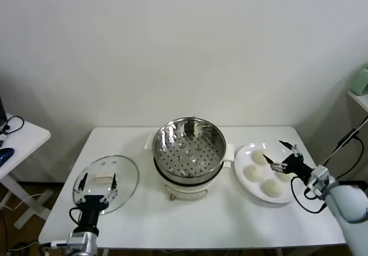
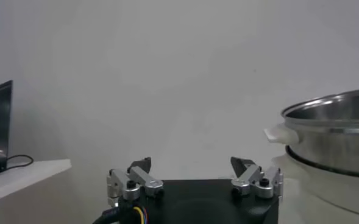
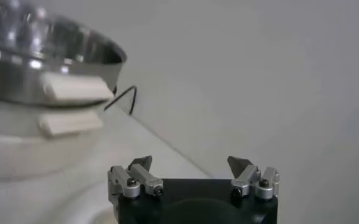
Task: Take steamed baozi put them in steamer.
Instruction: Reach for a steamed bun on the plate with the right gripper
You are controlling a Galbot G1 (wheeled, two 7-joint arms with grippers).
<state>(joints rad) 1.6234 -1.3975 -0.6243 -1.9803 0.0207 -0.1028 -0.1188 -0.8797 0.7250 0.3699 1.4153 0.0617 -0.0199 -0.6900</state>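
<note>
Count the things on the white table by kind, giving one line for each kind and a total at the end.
Steamed baozi: 4, all on the plate
Plate: 1
Steamer: 1
Glass lid: 1
Total: 7

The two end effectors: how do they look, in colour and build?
Both the left end effector and the right end effector have a black body, silver metal finger mounts with dark screws, and dark pointed fingertips. Black cables run along both wrists; coloured wires show at the left one.
</note>
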